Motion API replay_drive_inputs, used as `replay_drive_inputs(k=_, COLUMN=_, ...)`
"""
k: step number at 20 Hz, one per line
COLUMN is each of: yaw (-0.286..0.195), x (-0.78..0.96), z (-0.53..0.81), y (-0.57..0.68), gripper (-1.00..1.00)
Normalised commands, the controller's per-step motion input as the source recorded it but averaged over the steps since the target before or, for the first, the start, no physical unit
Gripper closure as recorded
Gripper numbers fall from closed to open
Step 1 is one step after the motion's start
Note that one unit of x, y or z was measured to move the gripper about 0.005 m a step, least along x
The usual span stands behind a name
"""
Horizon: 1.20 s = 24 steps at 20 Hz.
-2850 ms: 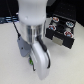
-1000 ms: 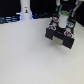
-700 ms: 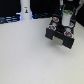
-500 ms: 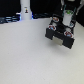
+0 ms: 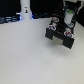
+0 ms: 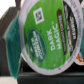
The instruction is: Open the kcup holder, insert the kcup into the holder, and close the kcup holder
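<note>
The black kcup holder (image 5: 61, 34) stands at the exterior view's right, and its tray of round slots shows a few pods. My gripper (image 5: 68, 18) hangs directly over it. In the wrist view the kcup (image 6: 45, 36) fills most of the picture. Its green lid faces the camera and it sits tilted, very close between my fingers. Dark parts of the kcup holder (image 6: 47, 76) show behind and below it. The fingertips themselves show on either side of the pod.
A white bottle-shaped object (image 5: 25, 8) stands at the back, towards the exterior view's left. Dark clutter lines the back edge of the pale table (image 5: 30, 55). A red-topped pod (image 5: 70, 32) lies in the tray.
About three seconds ago the arm loomed large in front of the exterior camera. It now stands over the holder and has barely moved in the last second.
</note>
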Motion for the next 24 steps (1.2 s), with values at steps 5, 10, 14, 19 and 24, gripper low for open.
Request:
replay_drive_inputs(k=5, yaw=0.025, x=-0.25, z=-0.18, y=-0.05, gripper=1.0)
replay_drive_inputs(k=10, yaw=-0.004, x=-0.2, z=-0.04, y=-0.08, gripper=1.0)
replay_drive_inputs(k=14, yaw=0.006, x=-0.1, z=-0.13, y=-0.06, gripper=1.0)
replay_drive_inputs(k=19, yaw=-0.003, x=-0.03, z=-0.02, y=-0.1, gripper=1.0)
replay_drive_inputs(k=24, yaw=-0.014, x=-0.1, z=0.17, y=-0.36, gripper=1.0)
